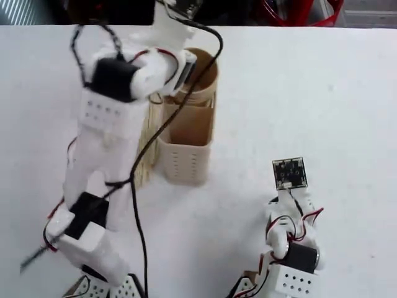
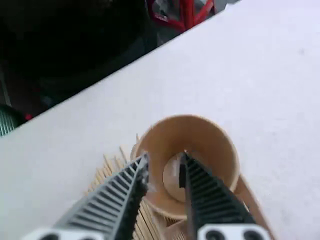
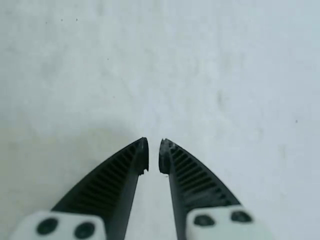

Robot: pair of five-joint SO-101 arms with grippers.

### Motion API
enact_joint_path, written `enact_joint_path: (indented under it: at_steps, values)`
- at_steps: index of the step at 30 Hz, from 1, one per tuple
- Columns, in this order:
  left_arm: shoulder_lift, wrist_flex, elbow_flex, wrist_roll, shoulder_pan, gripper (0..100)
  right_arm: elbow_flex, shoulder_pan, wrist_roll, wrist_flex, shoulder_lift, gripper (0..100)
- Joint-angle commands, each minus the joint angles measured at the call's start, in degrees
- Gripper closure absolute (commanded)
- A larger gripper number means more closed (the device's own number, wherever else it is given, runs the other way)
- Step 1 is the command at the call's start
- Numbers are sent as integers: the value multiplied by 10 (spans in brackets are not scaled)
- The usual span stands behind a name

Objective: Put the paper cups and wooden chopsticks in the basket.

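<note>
White table [image 1: 310, 93]: basket [image 1: 184, 158] w/ paper cup [image 2: 205, 142]; chopsticks [image 1: 144, 152] beside.

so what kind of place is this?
Probably a lab or workshop bench: plain white table, left arm and right arm with exposed wires, red frame in dark clutter behind.

I see white table [image 1: 322, 93]. Paper cup [image 2: 200, 135] tan kraft brown, inside and out. Basket [image 1: 183, 162] beige, I think, with rows of small dark holes down side. Wooden chopsticks [image 1: 146, 164] pale straw yellow. Both arms white, black motor blocks, red and black wires. Left gripper [image 2: 165, 160], right gripper [image 3: 152, 151]: black ribbed fingers, white bases.
</note>
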Motion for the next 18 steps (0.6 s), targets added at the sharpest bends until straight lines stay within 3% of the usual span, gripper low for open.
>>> enact_joint_path:
  at_steps: [1,5,8,11,14,18]
  values:
    - [-7,141,-303,-25,6,873,4,4,-5,-10,-6,950]
    - [-40,134,-269,-30,-114,926,2,4,-10,-10,-6,950]
    - [-60,133,-126,-30,-213,976,2,0,-10,-10,-6,950]
    - [-66,127,57,-33,-289,954,2,-1,-10,-10,-6,950]
    - [-61,90,236,-36,-320,909,0,-1,-10,-10,-6,950]
    - [-58,-18,445,-53,-311,897,-1,-30,-10,7,-6,950]
